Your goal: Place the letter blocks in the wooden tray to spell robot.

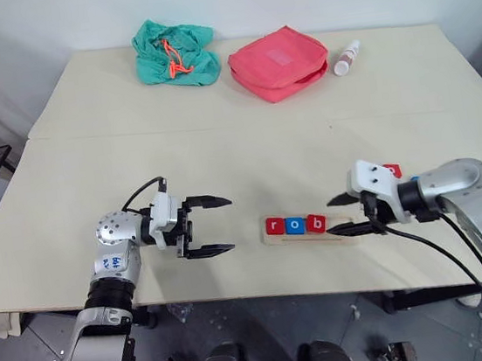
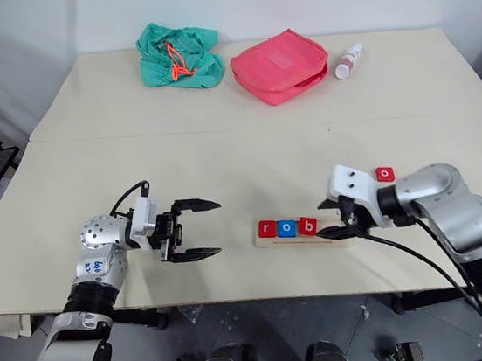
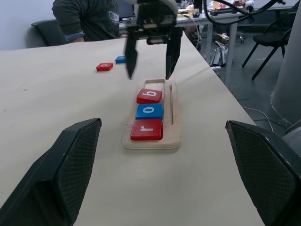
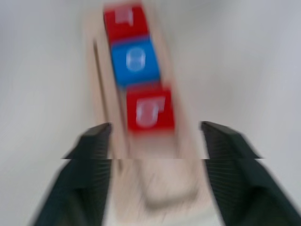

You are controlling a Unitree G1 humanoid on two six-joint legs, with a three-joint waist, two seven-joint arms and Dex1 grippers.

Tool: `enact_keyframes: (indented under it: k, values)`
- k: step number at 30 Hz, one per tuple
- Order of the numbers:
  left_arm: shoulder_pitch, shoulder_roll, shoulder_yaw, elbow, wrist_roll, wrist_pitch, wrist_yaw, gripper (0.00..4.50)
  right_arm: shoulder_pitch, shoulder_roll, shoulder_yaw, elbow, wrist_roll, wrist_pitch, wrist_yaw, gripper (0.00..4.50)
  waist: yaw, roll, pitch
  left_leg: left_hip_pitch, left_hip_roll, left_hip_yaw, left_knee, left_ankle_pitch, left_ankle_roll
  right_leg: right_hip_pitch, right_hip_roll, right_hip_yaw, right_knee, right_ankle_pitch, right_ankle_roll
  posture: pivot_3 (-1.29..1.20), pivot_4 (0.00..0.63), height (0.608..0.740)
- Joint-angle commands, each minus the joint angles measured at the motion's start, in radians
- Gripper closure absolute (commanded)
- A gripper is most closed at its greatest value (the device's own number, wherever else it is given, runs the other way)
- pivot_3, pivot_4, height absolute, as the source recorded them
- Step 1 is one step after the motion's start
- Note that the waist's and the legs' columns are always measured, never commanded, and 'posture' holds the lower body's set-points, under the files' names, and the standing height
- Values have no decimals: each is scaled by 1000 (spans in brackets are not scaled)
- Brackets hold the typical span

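The wooden tray [image 3: 155,86] lies near the table's front edge. In it sit three letter blocks in a row: red r [image 1: 273,226], blue o [image 1: 295,224] and red b [image 1: 316,222]. My right gripper [image 1: 344,214] is open at the tray's right end, its fingers to either side of the bare wood just past the b, with nothing between them. Behind that hand on the table lie a loose red block [image 1: 392,169] and a blue block [image 3: 121,59]. My left gripper [image 1: 216,226] hangs open and empty left of the tray, pointing toward it.
At the back of the table lie a green cloth bag [image 1: 174,52], a large red pouch [image 1: 279,61] and a small bottle [image 1: 347,58]. A seated person [image 3: 89,19] is beyond the table's right side. The front edge runs close below the tray.
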Motion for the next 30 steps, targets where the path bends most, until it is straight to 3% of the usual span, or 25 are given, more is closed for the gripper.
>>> enact_keyframes:
  k: [1, 5, 6, 20, 30]
  values:
    - [-7, -5, 7, -4, -9, -14, -40, 0, -4, -9, -11, 7, -9, -25, -11, 2928, -4, 0, 0, 0, 0, 0, 0, 0, 0, 0, 0, 0, 0, 0, 0, 0, 150, 740]
    - [-9, -8, 7, -4, -8, -15, -40, 0, -38, 16, 18, 62, -27, -50, -15, 4307, -5, 0, 0, 0, 1, 0, 0, 0, 0, 0, 0, 0, 0, 0, 0, 0, 150, 740]
    - [-8, -7, 7, -5, -8, -15, -40, 0, -50, 24, 27, 77, -33, -56, -16, 4455, -5, 0, 0, 0, 0, 0, 0, 0, 0, 0, 0, 0, 0, 0, 0, 0, 150, 740]
    - [13, 0, 11, -36, -11, -10, -27, 0, -108, 93, 99, 114, -59, -73, 2, 4455, -2, 0, 0, 0, 0, 0, 0, 0, 0, 0, 0, 0, 0, 0, 0, 0, 150, 740]
    - [7, -4, 11, -22, -7, -16, -22, 0, -91, 47, 6, 42, -10, -23, -9, 4455, 0, 0, 0, 0, 0, 0, 0, 0, 0, 0, 0, 0, 0, 0, 0, 0, 150, 740]
